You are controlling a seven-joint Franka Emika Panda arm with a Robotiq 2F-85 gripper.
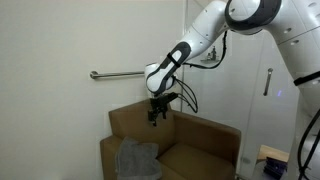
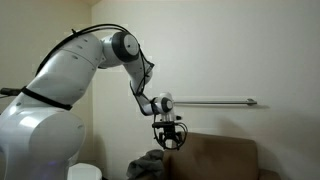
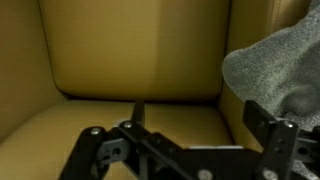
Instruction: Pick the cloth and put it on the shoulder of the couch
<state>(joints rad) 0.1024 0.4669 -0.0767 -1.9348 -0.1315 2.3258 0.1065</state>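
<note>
Your gripper (image 1: pixel 158 110) hangs in the air above the armchair (image 1: pixel 205 140), over the seat and close to the backrest, with the arm reaching in from the robot's white body. In the wrist view the gripper (image 3: pixel 182 138) has its 2 fingers (image 3: pixel 272 135) spread wide apart with nothing between them, only the seat cushion (image 3: pixel 60 130) and the backrest (image 3: pixel 130 50) beyond. You are holding nothing. The cloth (image 1: pixel 137 157) is not in your grasp: in an exterior view it sits as a rumpled grey heap draped over the shoulder of the couch (image 1: pixel 108 155), at the front end of that padded brown arm, well below and to the side of the gripper. In the wrist view the cloth (image 3: pixel 275 65) shows at the right edge, raised above seat level and beside your right-hand finger, apart from it. In an exterior view the cloth (image 2: pixel 150 165) is a dark mound at the near edge of the armchair (image 2: pixel 220 158), just under and beside the gripper (image 2: pixel 168 138); whether any of it touches the seat you cannot tell from here. On the wall behind the chair a metal grab bar (image 1: pixel 125 74) runs level, above the backrest, and it shows in both exterior views (image 2: pixel 215 101).
</note>
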